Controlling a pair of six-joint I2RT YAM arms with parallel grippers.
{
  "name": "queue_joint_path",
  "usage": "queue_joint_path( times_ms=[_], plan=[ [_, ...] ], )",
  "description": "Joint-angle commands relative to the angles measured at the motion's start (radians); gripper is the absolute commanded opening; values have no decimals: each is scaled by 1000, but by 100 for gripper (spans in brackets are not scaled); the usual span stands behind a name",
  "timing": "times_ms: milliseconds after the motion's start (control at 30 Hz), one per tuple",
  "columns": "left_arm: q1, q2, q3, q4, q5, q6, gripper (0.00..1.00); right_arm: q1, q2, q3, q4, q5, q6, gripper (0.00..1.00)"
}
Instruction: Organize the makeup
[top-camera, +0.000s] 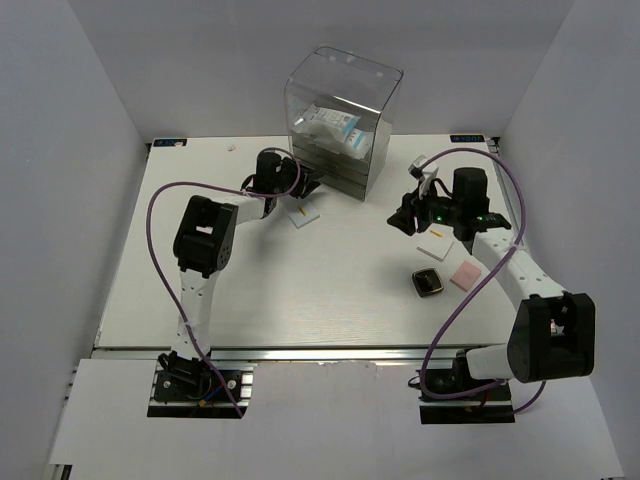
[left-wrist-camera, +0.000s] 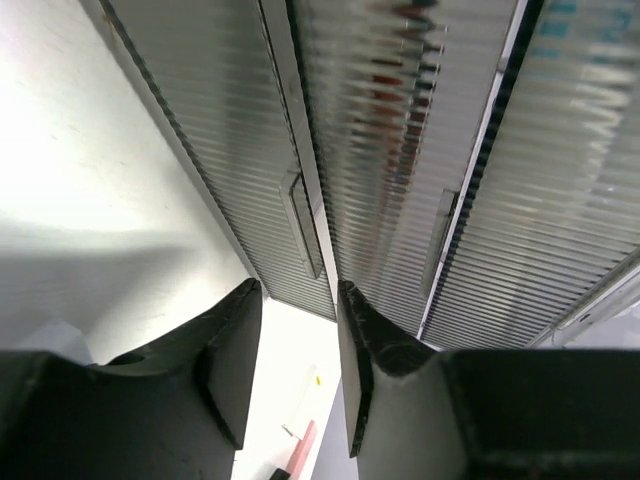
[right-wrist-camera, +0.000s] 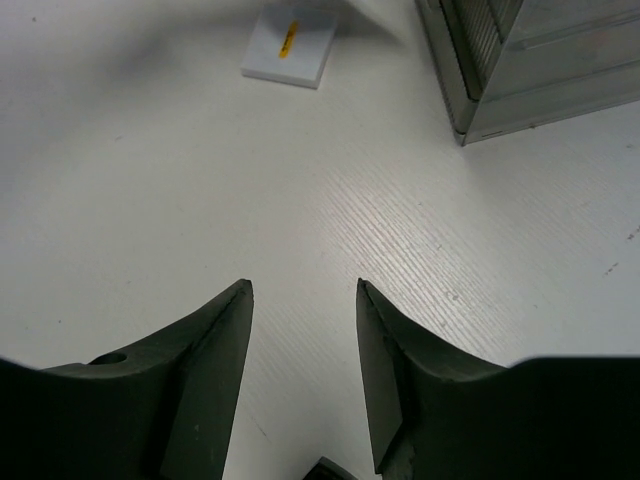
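Black joint housings, white links on left arm (top-camera: 205, 235), right arm (top-camera: 550, 335); looping purple cables (top-camera: 158, 205); matte black end effector fingers (right-wrist-camera: 210, 370).

You see a white square (top-camera: 303, 216) with an orange mark (right-wrist-camera: 289, 38) left, a pink square (top-camera: 466, 274) and black, gold-rimmed compact (top-camera: 428, 283) right, clear ribbed drawers (left-wrist-camera: 400, 200) far.

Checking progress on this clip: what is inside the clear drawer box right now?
The clear drawer box holds white packets with blue print in its top section. Behind one ribbed drawer front a reddish blur shows; the drawers' contents are otherwise hidden.
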Motion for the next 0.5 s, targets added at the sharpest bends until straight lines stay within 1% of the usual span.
queue_joint_path(
  times_ms=[0, 167, 267, 467],
  plan=[
    [15, -68, -5, 17, 18, 9, 47, 4, 12, 0, -28, -54, -35, 52],
    [17, -41, 19, 29, 21, -13, 47, 14, 10, -12, -29, -57, -33, 52],
    [21, -39, 15, 34, 24, -10, 47, 25, 10, -15, -47, -74, -59, 53],
    [31, -27, 13, 54, 35, -25, 46, 73, 21, -15, -67, -87, -79, 54]
  ],
)
